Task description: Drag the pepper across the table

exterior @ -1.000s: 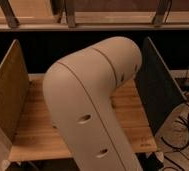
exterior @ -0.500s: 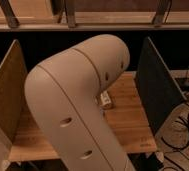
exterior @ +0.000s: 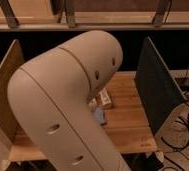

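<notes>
Where the table [exterior: 130, 126] ends at left: an upright board panel [exterior: 3, 87].
Arm [exterior: 63, 110]: my beige elbow fills the middle and covers most planks.
Gripper: behind the arm, unseen; claw pressed together.
Pepper: hidden from me — I cannot tell where.
Beside the arm: small pale box [exterior: 106, 98], blue sponge [exterior: 101, 117].
Right: dark upright panel [exterior: 155, 90].

Left side: an upright panel [exterior: 3, 85] walls off the counter [exterior: 130, 125].
Right side: a dark upright panel [exterior: 155, 90] closes that edge.
Free room: a bare strip of counter runs near to far between my arm [exterior: 63, 110] and the dark panel.
In the way: a small pale box [exterior: 105, 97] and a blue sponge [exterior: 100, 116] lie mid-counter, just beside my arm.
Unknown: the left and middle are hidden by my arm.
Gripper: behind my arm, fingers closed.
</notes>
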Available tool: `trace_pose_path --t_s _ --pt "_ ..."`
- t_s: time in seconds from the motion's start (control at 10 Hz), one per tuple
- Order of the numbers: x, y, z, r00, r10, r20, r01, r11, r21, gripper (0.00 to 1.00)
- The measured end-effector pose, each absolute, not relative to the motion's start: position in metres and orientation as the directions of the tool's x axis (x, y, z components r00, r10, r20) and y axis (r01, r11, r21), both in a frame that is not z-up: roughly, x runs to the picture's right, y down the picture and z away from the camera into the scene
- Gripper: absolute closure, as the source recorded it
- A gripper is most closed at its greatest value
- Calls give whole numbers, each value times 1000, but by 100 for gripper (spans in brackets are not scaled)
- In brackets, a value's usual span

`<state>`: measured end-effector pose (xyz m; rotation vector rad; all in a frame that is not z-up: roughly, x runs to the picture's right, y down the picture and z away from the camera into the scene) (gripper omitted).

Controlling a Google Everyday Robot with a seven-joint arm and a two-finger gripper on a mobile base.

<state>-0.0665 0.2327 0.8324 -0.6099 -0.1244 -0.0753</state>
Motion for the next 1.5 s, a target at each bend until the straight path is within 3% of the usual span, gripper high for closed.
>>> trace_pose_path --t_s 0.7,1.5 --pt "-39 262 809 998 43 52 -3 803 -596 100" --pt "117 269 776 921 270 -281 -381 779 -497 100"
